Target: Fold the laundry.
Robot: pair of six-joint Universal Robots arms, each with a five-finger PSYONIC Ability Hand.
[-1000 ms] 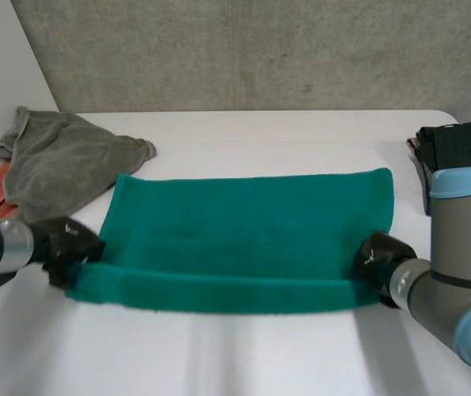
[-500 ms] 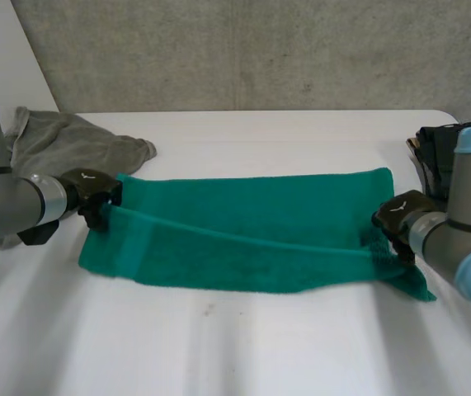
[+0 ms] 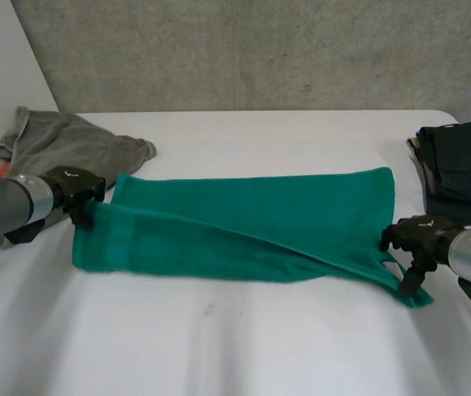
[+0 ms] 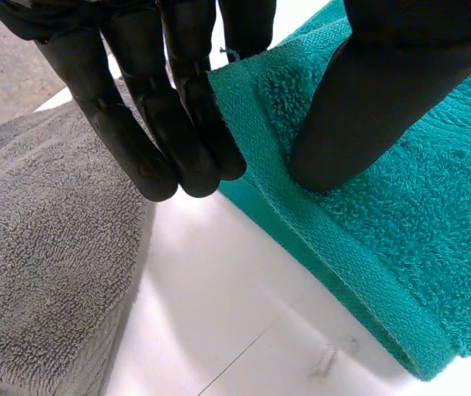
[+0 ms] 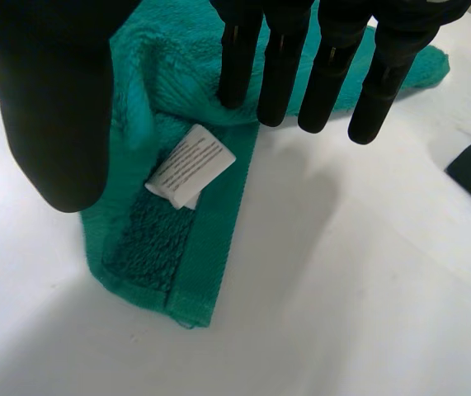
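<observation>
- Left robot hand [image 4: 177, 99] pinches the green towel [image 3: 243, 231] corner between thumb and fingers.
- Right robot hand [image 5: 334, 66] is spread and empty; the labelled corner lies under its palm.
- Recommend grasping that corner, then aligning edges.

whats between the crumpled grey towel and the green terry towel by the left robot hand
Bare white table, in the left wrist view; the left robot hand pinching the green terry towel hangs over it.
</observation>
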